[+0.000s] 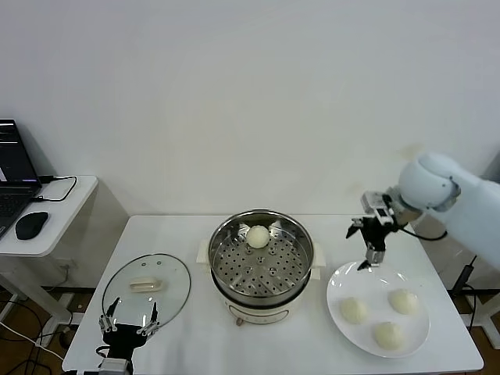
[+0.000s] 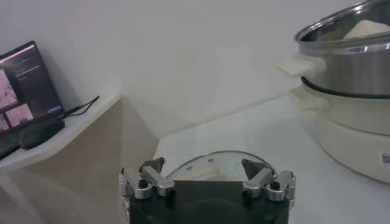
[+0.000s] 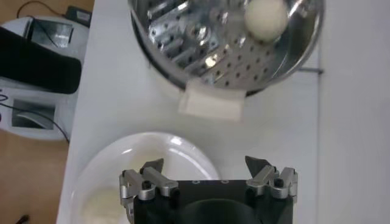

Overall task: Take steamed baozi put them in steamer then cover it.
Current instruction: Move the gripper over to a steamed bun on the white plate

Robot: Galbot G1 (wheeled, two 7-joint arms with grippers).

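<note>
The steel steamer stands mid-table with one baozi on its perforated tray, toward the back. The same baozi and steamer appear in the right wrist view. Three more baozi lie on a white plate at the right. My right gripper hangs open and empty above the plate's far rim. The glass lid lies flat to the left of the steamer. My left gripper stays open at the lid's near edge, low at the front left.
A side table at the far left carries a laptop and a mouse. The steamer's white base and side handle loom beside the left wrist. The table's front edge lies close to the plate and lid.
</note>
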